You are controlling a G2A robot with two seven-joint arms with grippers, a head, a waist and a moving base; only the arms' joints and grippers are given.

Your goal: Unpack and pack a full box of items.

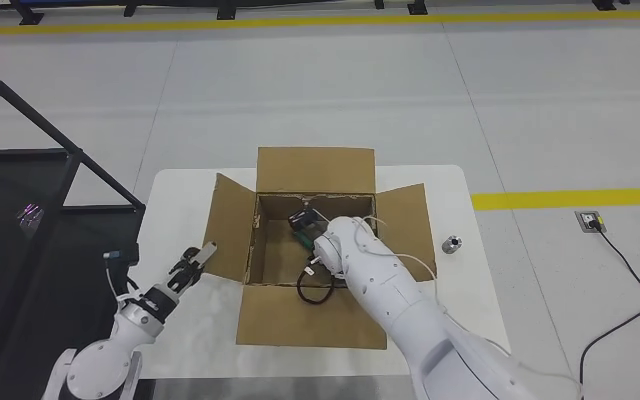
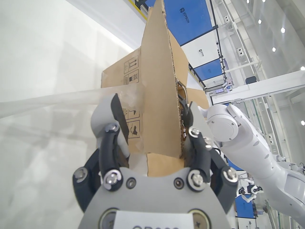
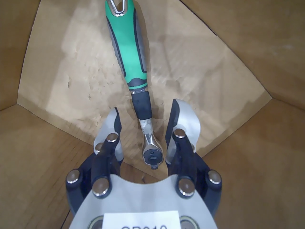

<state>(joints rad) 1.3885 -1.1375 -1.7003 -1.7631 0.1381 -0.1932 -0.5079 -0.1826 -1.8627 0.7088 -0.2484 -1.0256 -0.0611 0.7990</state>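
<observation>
An open cardboard box [image 1: 315,168] stands mid-table with all flaps out. My right arm [image 1: 350,262] goes down into it. A ratchet wrench [image 3: 127,46] with a green handle lies on the box floor [image 3: 78,72]. My right gripper [image 3: 145,109] is open, its fingers either side of the wrench's black collar and metal head, not touching. My left gripper [image 1: 200,256] is at the box's left flap [image 2: 157,84]. It is open [image 2: 153,103], with the flap's edge between the spread fingers.
A small metal socket [image 1: 452,243] stands on the white table [image 1: 180,200] right of the box. A dark item [image 1: 302,217] and a black loop of cable [image 1: 316,292] over the box are part of my right arm. A black frame [image 1: 60,170] borders the table's left.
</observation>
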